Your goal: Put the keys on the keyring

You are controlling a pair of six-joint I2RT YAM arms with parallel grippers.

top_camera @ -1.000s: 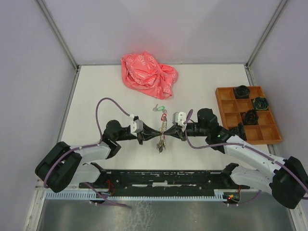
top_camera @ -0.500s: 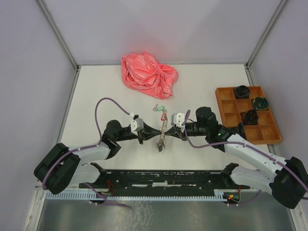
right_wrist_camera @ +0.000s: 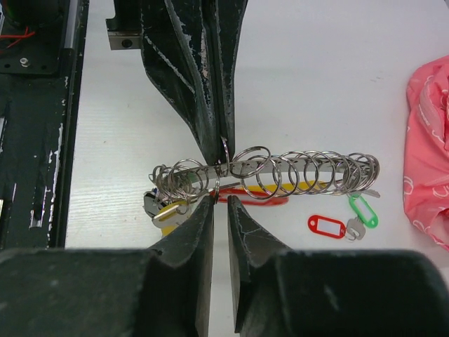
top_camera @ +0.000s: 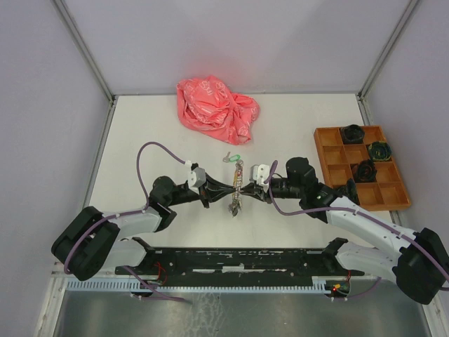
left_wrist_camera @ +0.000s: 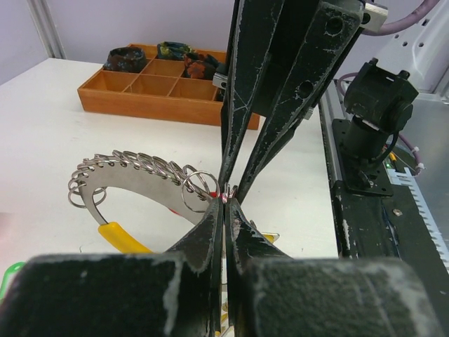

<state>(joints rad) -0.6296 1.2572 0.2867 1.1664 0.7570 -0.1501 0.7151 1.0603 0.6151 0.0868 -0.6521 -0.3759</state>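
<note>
The keyring hangs between my two grippers at mid-table. In the right wrist view it is a curved silver band strung with many small rings, with yellow and red tags under it. My left gripper is shut on a thin ring of it and enters the right wrist view from above. My right gripper faces it tip to tip, jaws a narrow gap apart, with a small ring at its left fingertip. Two loose keys lie on the table behind: one with a red tag and one with a green tag.
A crumpled pink bag lies at the back. A wooden compartment tray with dark objects stands at the right. A black rail runs along the near edge. Side walls enclose the table.
Both grippers and the keyring between them are in nearly the same place as before.
</note>
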